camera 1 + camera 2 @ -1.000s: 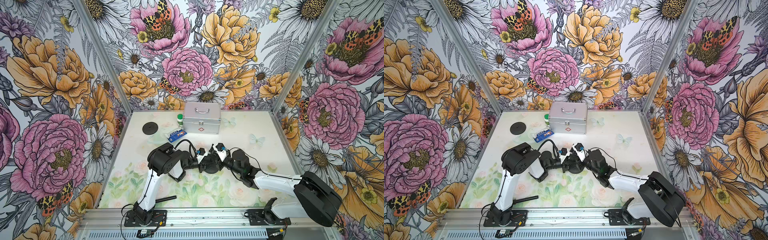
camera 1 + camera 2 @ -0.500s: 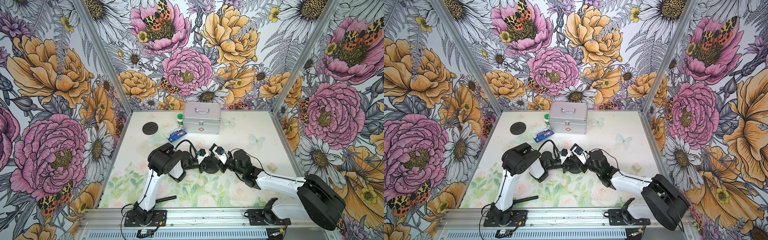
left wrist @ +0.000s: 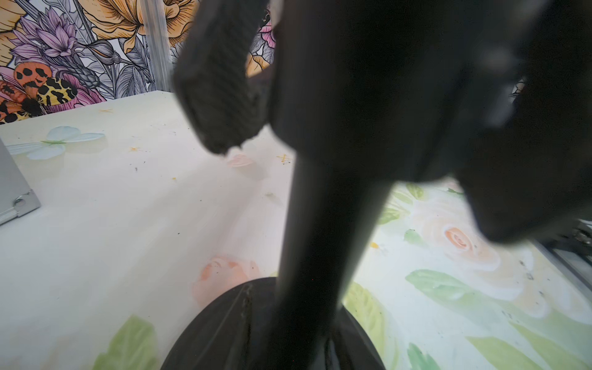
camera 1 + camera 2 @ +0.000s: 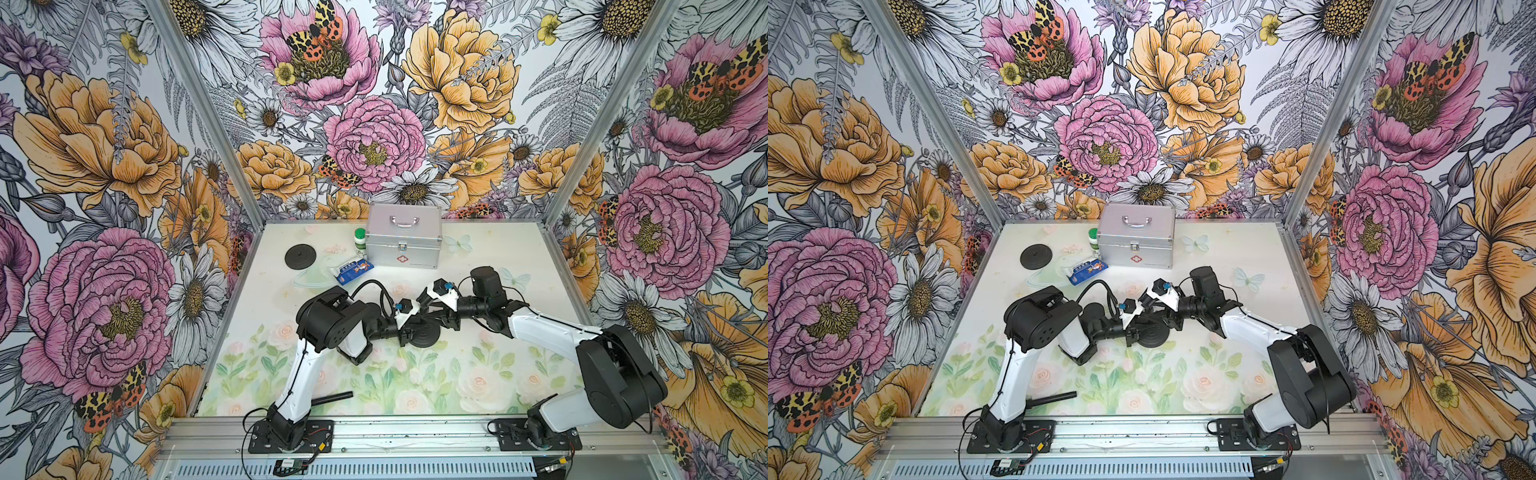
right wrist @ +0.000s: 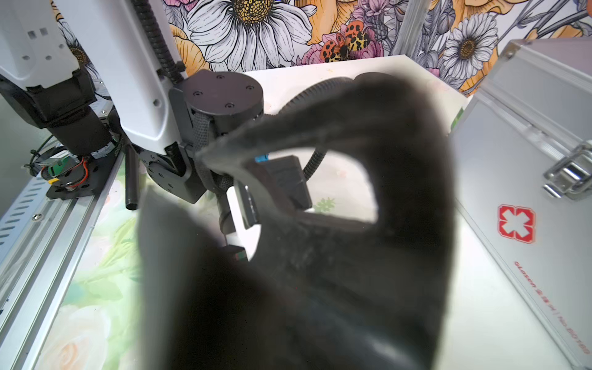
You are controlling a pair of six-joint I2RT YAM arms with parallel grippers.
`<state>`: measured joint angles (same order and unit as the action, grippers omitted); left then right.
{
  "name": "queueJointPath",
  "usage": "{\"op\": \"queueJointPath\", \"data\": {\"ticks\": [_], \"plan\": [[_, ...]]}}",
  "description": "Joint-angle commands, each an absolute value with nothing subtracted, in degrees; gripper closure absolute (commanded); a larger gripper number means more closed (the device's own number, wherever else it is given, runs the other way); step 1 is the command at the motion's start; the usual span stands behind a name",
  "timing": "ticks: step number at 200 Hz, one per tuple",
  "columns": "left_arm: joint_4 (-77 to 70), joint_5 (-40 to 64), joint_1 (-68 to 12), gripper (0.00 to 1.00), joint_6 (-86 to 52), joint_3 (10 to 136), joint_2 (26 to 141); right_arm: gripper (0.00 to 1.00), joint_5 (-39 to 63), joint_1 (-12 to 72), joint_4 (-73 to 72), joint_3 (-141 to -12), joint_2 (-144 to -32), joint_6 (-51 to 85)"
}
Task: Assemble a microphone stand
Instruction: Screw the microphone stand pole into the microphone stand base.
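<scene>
Two robot arms meet at the middle of the bench (image 4: 498, 374) over a half-built microphone stand. The round base (image 4: 424, 334) lies flat on the floral surface, and the left wrist view shows a slim black pole (image 3: 323, 240) rising from its middle. The left end effector (image 4: 405, 330) sits low beside the base with the pole running between its fingers (image 3: 217, 96), though the blurred close-up does not show whether they pinch it. The right end effector (image 4: 435, 319) reaches in from the opposite side with its jaws apart; in its own wrist view, bench and the other arm's wrist show through the gap. Whether it touches anything cannot be told. A loose rod (image 4: 332, 397) lies near the front edge by the left arm's mount. A second disc (image 4: 300, 257) rests at the back left, well apart from the work, near a silver case (image 4: 404, 241), a green-capped bottle (image 4: 360, 237) and a blue packet (image 4: 351, 270). The base looks like a dense weight that should sit firm on the bench and be awkward to lift except by its rim. The pole looks stiff, light and smooth-coated, likely to slip or spin in a loose pinch. It is probably best held low, just above the base, to steady it, and higher up for turning, kept upright so any thread seats cleanly.
</scene>
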<state>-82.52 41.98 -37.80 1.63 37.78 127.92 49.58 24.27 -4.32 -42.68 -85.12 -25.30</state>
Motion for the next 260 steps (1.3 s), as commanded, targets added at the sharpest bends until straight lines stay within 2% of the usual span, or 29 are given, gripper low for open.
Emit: {"op": "queueJointPath", "data": {"ticks": [1,18,32,49,62,74,84,104,114,122,141,160,186,195,211,260], "plan": [[-80.9,41.7,-38.8,0.64,2.3,37.2,128.2,0.58,53.7,23.8,-0.2,-45.5,-86.3,-28.4],[-80.9,41.7,-38.8,0.64,2.1,37.4,128.3,0.75,54.9,23.5,0.4,-46.6,-87.0,-28.6],[-80.9,41.7,-38.8,0.65,2.1,37.4,128.4,0.82,54.4,23.3,0.3,-46.6,-87.2,-27.6],[-80.9,41.6,-38.7,0.64,2.1,37.5,128.5,0.98,50.9,23.6,-4.9,-44.0,-86.7,-21.0],[-80.9,41.7,-38.6,0.65,2.0,37.7,128.6,0.99,45.9,24.4,-16.1,-38.6,-85.6,-11.3],[-80.9,41.8,-38.8,0.65,1.8,38.0,128.8,1.00,34.4,25.8,-28.4,-31.8,-83.5,-2.1],[-80.9,41.9,-38.8,0.66,1.8,37.9,128.9,1.00,20.6,28.2,-36.4,-26.5,-81.6,4.4],[-80.9,41.7,-38.8,0.65,1.9,37.9,129.0,1.00,-8.6,37.2,-39.2,-20.2,-77.4,11.3],[-80.9,41.7,-38.7,0.66,1.8,38.1,129.1,1.00,-16.0,40.9,-38.4,-19.4,-76.3,12.5],[-80.9,41.9,-38.7,0.65,1.5,38.3,129.4,1.00,-18.1,42.6,-37.2,-19.4,-76.0,12.8],[-80.9,42.0,-38.7,0.66,1.8,38.1,129.5,1.00,-12.5,43.1,-36.5,-20.2,-75.8,9.9],[-80.9,41.9,-38.4,0.66,1.6,38.3,129.5,0.75,-0.3,42.6,-34.0,-22.4,-75.0,0.9],[-80.9,42.2,-38.8,0.66,1.5,38.5,129.9,0.57,21.4,38.2,-25.9,-25.8,-73.7,-8.6],[-80.9,42.1,-38.8,0.66,2.0,38.3,129.8,0.55,31.2,35.1,-22.9,-26.8,-73.4,-11.0],[-80.9,42.0,-38.7,0.66,2.1,38.1,129.5,0.54,38.1,31.7,-20.3,-27.7,-73.2,-13.4],[-80.9,42.0,-38.8,0.66,2.7,37.8,129.3,0.53,44.0,25.3,-16.3,-32.9,-77.3,-19.5]]}}
